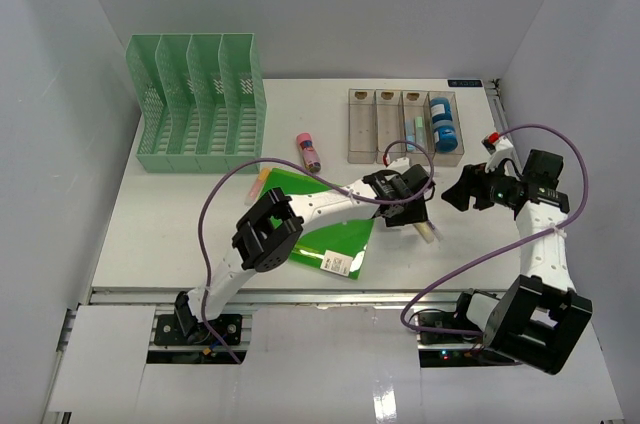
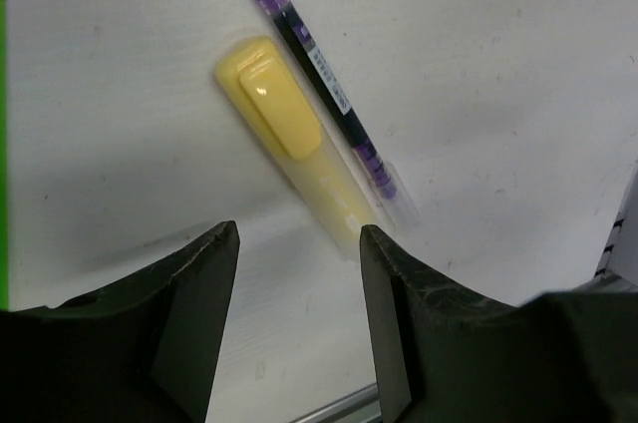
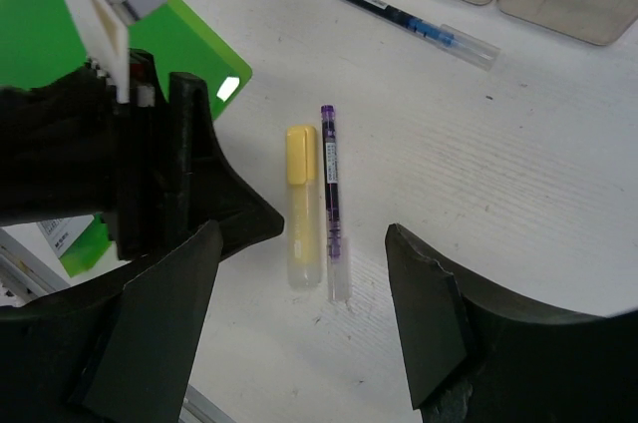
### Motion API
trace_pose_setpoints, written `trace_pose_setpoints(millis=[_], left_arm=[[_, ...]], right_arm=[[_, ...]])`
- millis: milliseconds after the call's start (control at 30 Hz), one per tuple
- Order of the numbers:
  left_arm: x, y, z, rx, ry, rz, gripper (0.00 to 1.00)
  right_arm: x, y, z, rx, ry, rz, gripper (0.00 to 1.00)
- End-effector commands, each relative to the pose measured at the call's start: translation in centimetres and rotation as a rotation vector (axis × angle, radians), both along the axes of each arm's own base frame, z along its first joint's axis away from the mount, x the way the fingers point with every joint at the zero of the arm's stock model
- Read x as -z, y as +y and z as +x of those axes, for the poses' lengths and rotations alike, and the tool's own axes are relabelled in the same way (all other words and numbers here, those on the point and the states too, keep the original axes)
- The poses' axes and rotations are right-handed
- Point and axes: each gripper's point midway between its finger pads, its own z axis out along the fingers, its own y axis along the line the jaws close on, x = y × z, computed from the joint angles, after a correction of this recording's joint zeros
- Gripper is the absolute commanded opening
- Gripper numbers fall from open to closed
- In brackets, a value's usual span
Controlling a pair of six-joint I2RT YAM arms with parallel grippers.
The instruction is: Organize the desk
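Observation:
The white desk [image 1: 180,214] holds a yellow highlighter [image 2: 289,139] and a purple pen [image 2: 329,94] lying side by side, touching. My left gripper [image 2: 297,233] is open and empty just above the highlighter's near end; it sits at mid-desk in the top view [image 1: 412,206]. My right gripper [image 3: 302,233] is open and empty, hovering over the same pair, highlighter [image 3: 302,204] and purple pen [image 3: 332,194]; in the top view it is just to the right [image 1: 458,189]. The left gripper's fingers [image 3: 199,184] show dark beside the highlighter in the right wrist view.
A green folder [image 1: 325,229] lies under the left arm. A green slotted file rack [image 1: 200,104] stands back left. A clear four-compartment tray [image 1: 405,126] at the back holds blue rolls [image 1: 444,129]. A pink stick [image 1: 308,151] and a blue pen [image 3: 409,21] lie loose.

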Motion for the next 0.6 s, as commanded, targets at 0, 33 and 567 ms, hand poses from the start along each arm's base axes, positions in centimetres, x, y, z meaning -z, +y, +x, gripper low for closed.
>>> trace_pose_setpoints(millis=[0, 33, 567], left_arm=[[0.8, 0.5, 1.0, -0.033, 0.010, 0.073, 0.62], [0.9, 0.5, 1.3, -0.037, 0.009, 0.078, 0.61], [3.8, 0.9, 2.4, -0.029, 0.047, 0.163, 0.57]], right_arm=[[-1.7, 0.2, -0.1, -0.014, -0.071, 0.041, 0.73], [-1.7, 0.1, -0.2, -0.014, -0.075, 0.045, 0.73], [-2.5, -0.1, -0.7, -0.016, -0.097, 0.095, 0.72]])
